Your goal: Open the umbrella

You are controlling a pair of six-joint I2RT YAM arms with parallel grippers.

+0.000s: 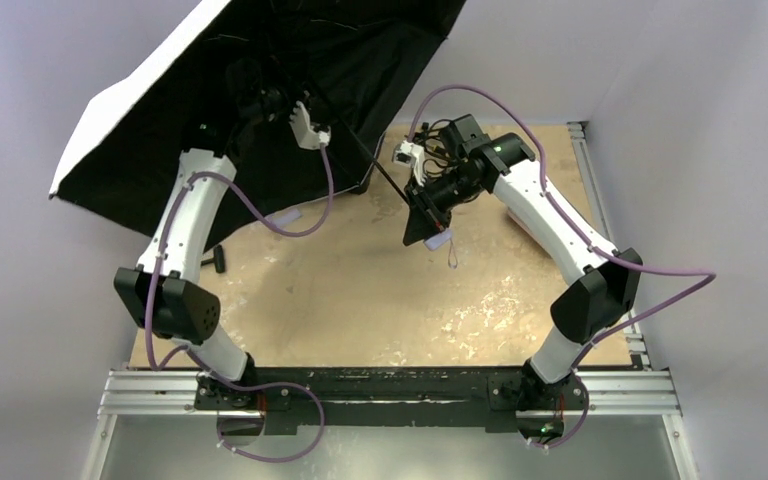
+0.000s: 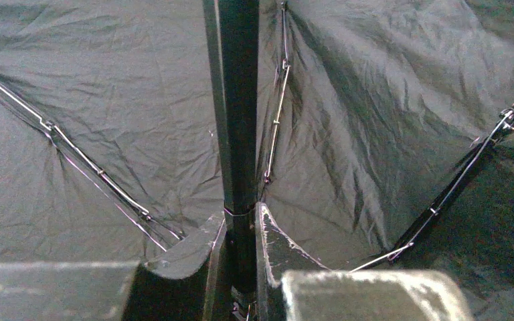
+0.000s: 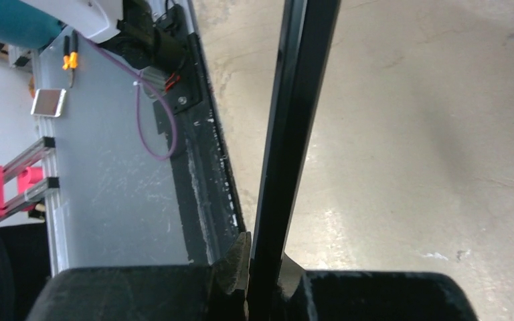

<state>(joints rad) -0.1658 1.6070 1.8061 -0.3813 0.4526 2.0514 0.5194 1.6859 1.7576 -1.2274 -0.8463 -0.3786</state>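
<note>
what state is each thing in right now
umbrella: open, canopy spread, black lining facing the top camera
shaft: clamped by both grippers
left gripper: shut on the shaft, close to the canopy
right gripper: shut on the shaft, near the handle
handle: sticking out past the right gripper, loop dangling
black tool: lying on the table, apart from both grippers

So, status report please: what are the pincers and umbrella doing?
Left pincer shut on the umbrella, high on its shaft. Right pincer shut on it near the handle. Umbrella spread open. Black tool lies apart, no obstruction.
</note>
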